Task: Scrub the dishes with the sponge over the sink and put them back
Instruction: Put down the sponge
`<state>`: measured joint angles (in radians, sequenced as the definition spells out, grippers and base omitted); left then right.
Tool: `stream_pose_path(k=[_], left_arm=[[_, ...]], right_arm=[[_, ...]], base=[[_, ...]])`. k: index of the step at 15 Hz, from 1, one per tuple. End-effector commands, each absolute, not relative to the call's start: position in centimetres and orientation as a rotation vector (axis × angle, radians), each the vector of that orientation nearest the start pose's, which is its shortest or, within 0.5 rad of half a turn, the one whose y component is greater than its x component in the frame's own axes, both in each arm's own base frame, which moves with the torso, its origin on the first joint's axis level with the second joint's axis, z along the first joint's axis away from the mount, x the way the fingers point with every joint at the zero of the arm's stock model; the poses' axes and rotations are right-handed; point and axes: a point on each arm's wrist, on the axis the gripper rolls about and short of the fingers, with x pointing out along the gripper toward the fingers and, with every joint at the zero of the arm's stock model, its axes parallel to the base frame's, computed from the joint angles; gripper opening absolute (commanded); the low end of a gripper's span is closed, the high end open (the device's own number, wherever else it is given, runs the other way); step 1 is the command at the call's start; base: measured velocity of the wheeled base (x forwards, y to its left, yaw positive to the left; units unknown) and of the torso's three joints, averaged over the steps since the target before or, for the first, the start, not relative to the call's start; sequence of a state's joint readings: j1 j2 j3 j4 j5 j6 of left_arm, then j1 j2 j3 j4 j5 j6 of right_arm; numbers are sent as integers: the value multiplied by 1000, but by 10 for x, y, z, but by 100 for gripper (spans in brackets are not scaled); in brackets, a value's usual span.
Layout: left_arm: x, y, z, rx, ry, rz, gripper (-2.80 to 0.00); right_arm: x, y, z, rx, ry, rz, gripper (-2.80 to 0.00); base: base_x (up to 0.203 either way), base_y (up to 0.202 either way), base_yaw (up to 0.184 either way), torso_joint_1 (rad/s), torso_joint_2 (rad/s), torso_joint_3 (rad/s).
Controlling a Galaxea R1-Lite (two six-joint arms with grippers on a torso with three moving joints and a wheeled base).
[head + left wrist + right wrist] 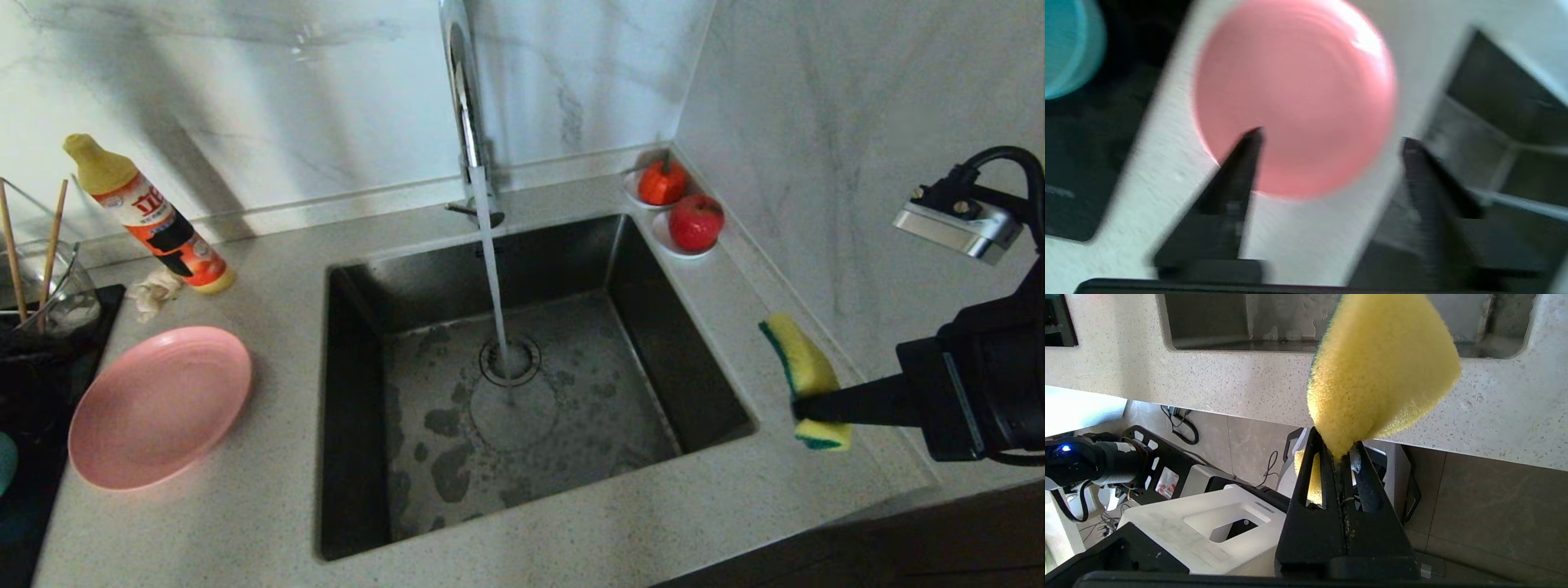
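Two tools, two jobs: right tool [802,410] sits at lower right of the head view, outside the sink's right rim, clamped tight on the sponge [804,367], which stands on end w/ green scour face toward the sink; the right wrist view shows both fingers pinching the sponge's narrow end, yellow foam bulging past them. Left tool [1329,136] isn't in the head view; its own wrist cam shows it spread wide, nothing between the fingers, hanging above the pink plate [1294,94], one fingertip over the plate's near part, the other out past its rim toward the sink. Plate [159,404] lies flat on the bench [245,523] at lower left, just beside the sink's left edge, next to a dark mat [49,384]; teal bowl [1065,45] is on that mat, near the plate but apart. My read: step in hand is the left tool's work at the plate; can't tell if it's about to grab or is done w/ it. If grabbing: plate is shallow and flat, so come in low at the rim, one finger under the lip, one over, and pinch firm; a top-down close would prob just skate off. Then carry it over the sink [571,269] at center, tilt it toward the sponge, keep it clear of the water stream [494,278] from the faucet [469,122] so splash stays inside. Farther back, upper left: chopsticks [53,237] stand in a glass container [57,294], detergent bottle [151,216] leans beside it; don't clip either when lifting.
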<state>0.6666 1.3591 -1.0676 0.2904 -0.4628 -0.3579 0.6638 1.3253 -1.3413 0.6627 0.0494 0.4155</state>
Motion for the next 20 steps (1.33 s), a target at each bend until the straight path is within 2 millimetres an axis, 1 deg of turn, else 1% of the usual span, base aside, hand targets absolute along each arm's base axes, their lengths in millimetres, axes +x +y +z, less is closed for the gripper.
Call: stream_pose_path(k=[1,3,4,6,7,9,11,13,14,15,16,18,20], left_arm=[[148,101,287,-635,393,201,-280],[138,90,295,-646,373,56,-280],[135,86,297,-636,363,31,-280],[138,78,300,-606,366,-20,-280],[144,76,300,-566,374,-44,-280],[168,77,293,-430,422,-62,-280],[199,70,286,-197,449,-5,-280],[213,46,297,-46,322,-27,-280],[212,32,306,-4,245,-51,-280],[201,20,316,22,170,-74,-280],[181,10,327,37,98,-99,-280],[134,2,338,50,-10,-120,-280],[81,-1,338,58,-113,-117,-280]], right_arm=[[142,113,309,188,755,543,-280],[141,111,308,188,754,538,-280],[141,110,307,189,756,533,-280],[141,109,307,188,756,531,-280],[141,109,307,187,757,530,-280],[141,109,307,186,753,525,-280],[139,107,308,190,746,524,-280],[140,106,305,186,756,512,-280],[140,106,305,186,756,511,-280],[140,105,305,187,755,511,-280],[140,105,304,189,760,509,-280],[140,105,300,184,773,505,-280],[140,105,300,182,775,505,-280]], base=[[0,0,0,0,0,0],[0,0,0,0,0,0],[0,0,0,0,0,0],[0,0,0,0,0,0],[0,0,0,0,0,0],[0,0,0,0,0,0],[0,0,0,0,0,0],[0,0,0,0,0,0],[0,0,0,0,0,0],[0,0,0,0,0,0],[0,0,0,0,0,0],[0,0,0,0,0,0],[0,0,0,0,0,0]])
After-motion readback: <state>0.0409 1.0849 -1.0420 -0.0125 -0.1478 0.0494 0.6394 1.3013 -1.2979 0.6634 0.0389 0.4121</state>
